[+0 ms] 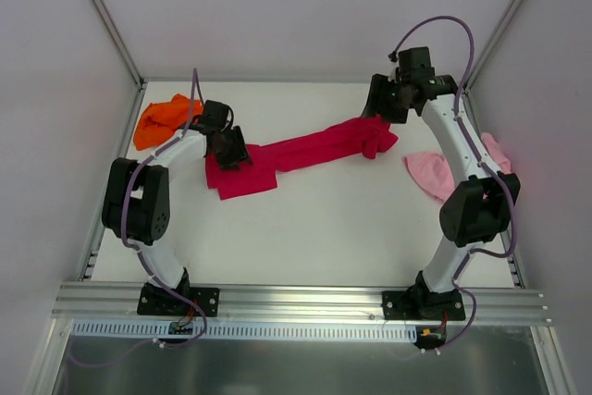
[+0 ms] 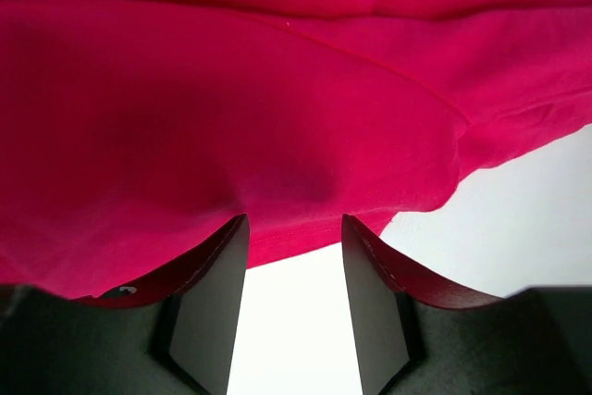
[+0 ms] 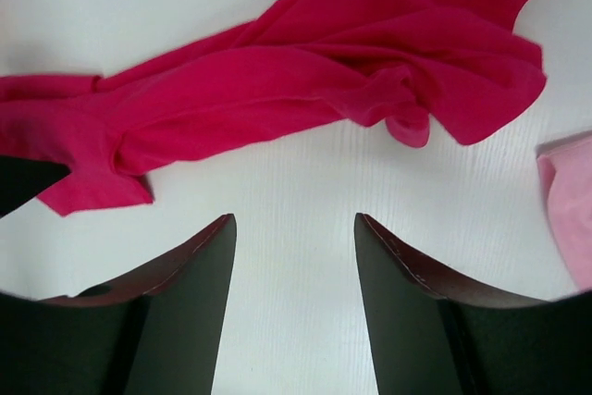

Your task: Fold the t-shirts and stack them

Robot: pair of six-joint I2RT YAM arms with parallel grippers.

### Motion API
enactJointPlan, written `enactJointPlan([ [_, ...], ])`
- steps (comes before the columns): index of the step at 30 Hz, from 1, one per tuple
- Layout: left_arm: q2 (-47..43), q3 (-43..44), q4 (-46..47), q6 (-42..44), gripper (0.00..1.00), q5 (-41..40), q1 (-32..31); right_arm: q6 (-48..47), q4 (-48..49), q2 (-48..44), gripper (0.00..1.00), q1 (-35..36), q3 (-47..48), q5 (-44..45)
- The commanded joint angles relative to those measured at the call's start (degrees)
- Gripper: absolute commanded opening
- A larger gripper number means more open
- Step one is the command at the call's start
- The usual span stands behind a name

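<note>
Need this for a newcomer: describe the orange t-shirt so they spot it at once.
On the white table, look to the far left corner. The orange t-shirt lies crumpled there, the only orange cloth: the red t-shirt stretches across the middle, the pink t-shirt sits at the right edge.

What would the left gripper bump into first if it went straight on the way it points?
Most likely the red t-shirt. Its edge lies right in front of the left gripper, on the white table. Depth is hard to judge here.

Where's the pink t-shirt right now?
Top view: the pink t-shirt lies on the right, partly hidden by the right arm, apart from the red t-shirt.
</note>
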Motion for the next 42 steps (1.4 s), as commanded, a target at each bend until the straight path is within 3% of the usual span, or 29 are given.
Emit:
enactJointPlan([
  [1, 1.5, -0.3, 1.1, 1.0, 0.44, 0.5, -2.0, -1.1, -2.8, -2.5, 0.57, -0.1, -2.8, -5.9],
  [14, 2.5, -3.0, 0.0, 0.3, 0.40, -3.4, -3.4, -1.1, -2.6, 3.3, 0.61, 0.0, -8.3, -20.0],
  [25, -2.7, -5.6, -3.1, 0.8, 0.39, -7.8, -3.3, -1.3, -7.8, 19.6, 0.64, -0.1, 4.9, -13.8],
  [30, -3.4, -5.9, -4.5, 1.2, 0.39, -8.4, -3.4, 0.3, 0.7, 21.8, 0.64, -0.1, 5.7, -13.3],
  [37, -4.4, -6.3, -6.1, 1.8, 0.39, -9.2, -3.4, -0.9, -2.0, 27.7, 0.64, -0.4, 18.5, -5.2],
  [42, -5.0, -6.4, -7.5, 2.5, 0.39, -9.4, -3.3, -0.5, 8.6, 23.5, 0.63, -0.1, 14.1, 1.7],
])
